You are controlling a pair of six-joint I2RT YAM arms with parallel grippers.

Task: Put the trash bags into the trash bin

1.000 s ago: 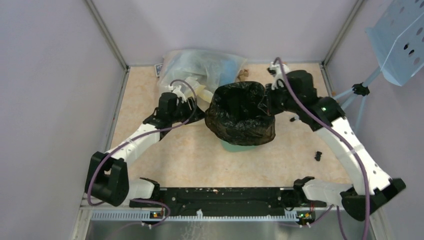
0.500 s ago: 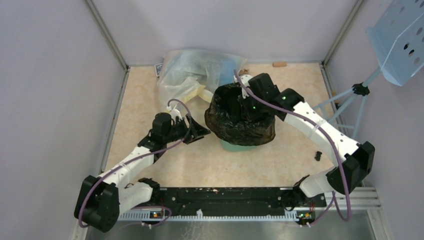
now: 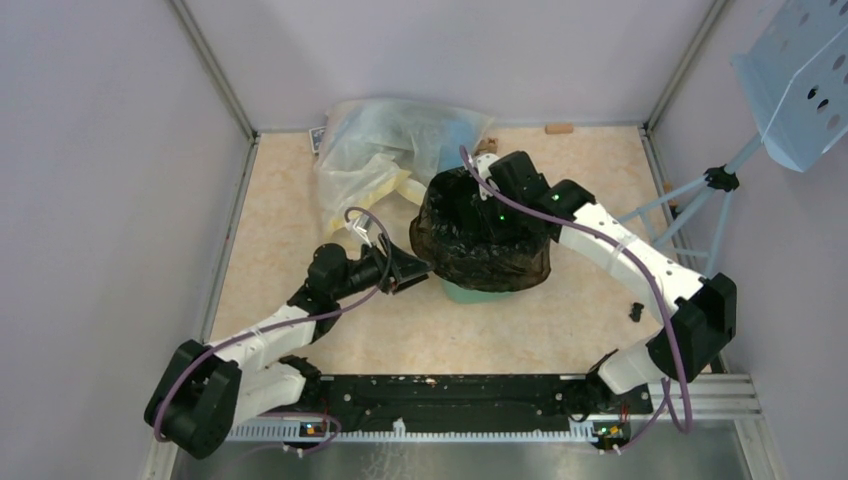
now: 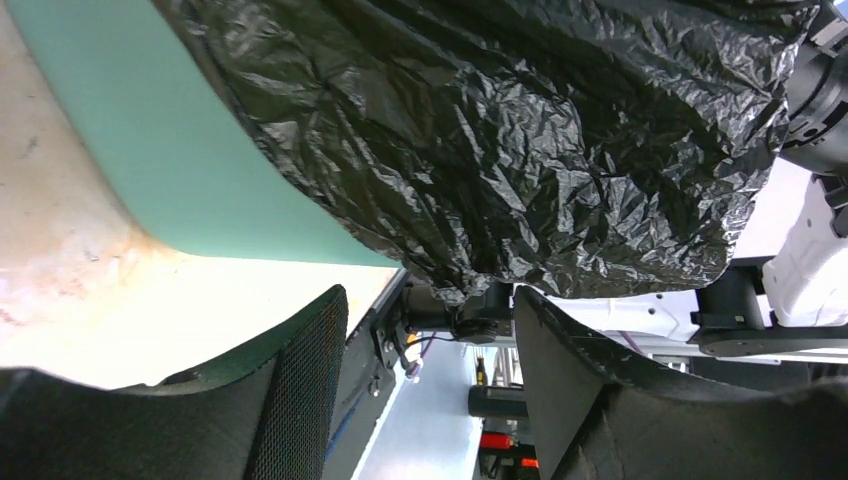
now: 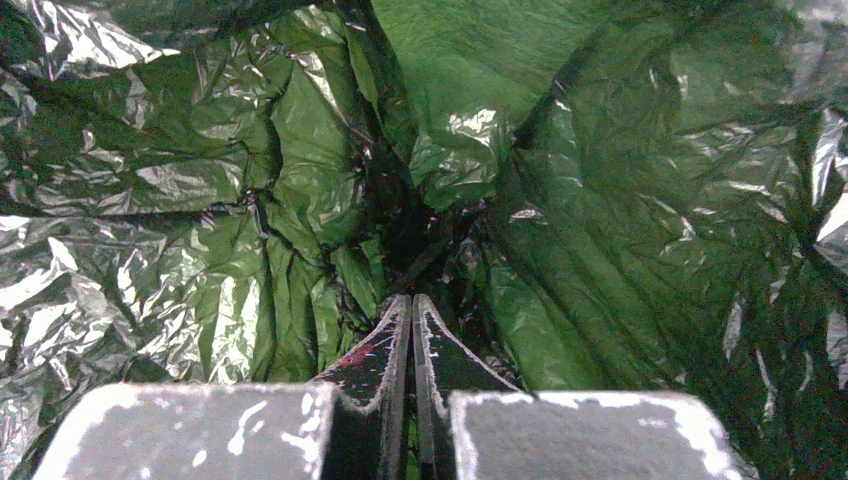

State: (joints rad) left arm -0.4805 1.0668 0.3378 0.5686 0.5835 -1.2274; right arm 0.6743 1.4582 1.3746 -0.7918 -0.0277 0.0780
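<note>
Grippers: the right gripper [image 5: 412,300] has its jaws pressed shut on nothing and points down into the bag's hollow. The left gripper [image 4: 428,300] has its jaws apart and empty, low beside the bin's left wall, near the bag's hanging hem.
Bag: the trash bag [image 3: 490,250] is glossy, black and crinkled. It sits inside the bin as a liner, its mouth turned out over the rim.
Bin: the trash bin [image 3: 470,293] is mint green and stands mid-table [image 3: 560,320]. Only its lower wall shows beneath the black skirt.
Done: the bag appears to be in the bin and draped over the rim all round.
Left to do: probably pressing the liner down to the floor of the bin and evening out the hem.
Direction: bin and bag both stand upright with their mouths facing up. The long axis is vertical, with the bag's closed end low inside.
</note>
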